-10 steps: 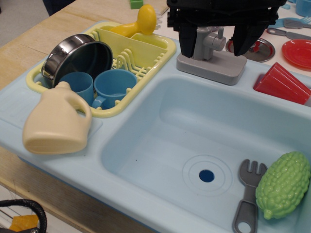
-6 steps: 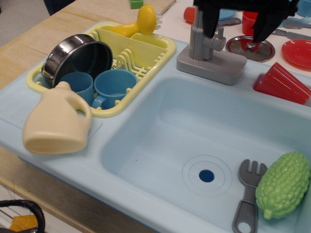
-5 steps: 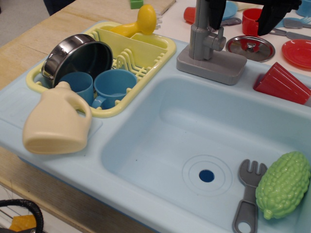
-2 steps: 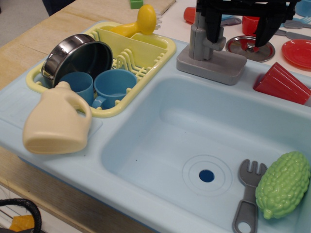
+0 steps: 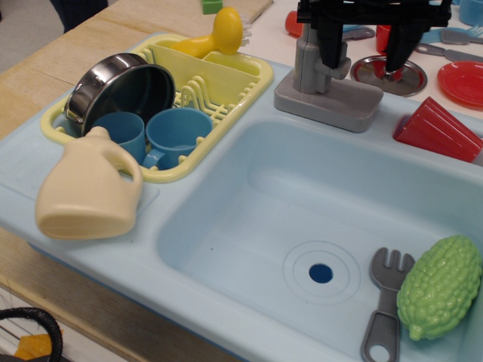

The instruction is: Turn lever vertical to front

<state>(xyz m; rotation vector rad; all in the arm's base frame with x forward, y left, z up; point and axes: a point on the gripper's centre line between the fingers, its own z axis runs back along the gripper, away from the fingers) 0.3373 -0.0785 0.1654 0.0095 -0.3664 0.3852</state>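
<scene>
The grey lever stands upright on its grey rectangular base at the sink's back rim. My black gripper hangs over the base's right part, open and empty. Its left finger is just right of the upright arm and covers the side stub; I cannot tell if it touches. Its right finger hangs past the base, in front of the steel lid. The lever's top is hidden behind the gripper body.
A yellow dish rack at left holds a steel pot and two blue cups. A cream jug lies in front of it. The sink basin holds a grey fork and a green vegetable. A red cup and a red plate are at right.
My gripper rose from straddling the lever low down, went up and right, then came back down and a little left. The lever stays upright.
</scene>
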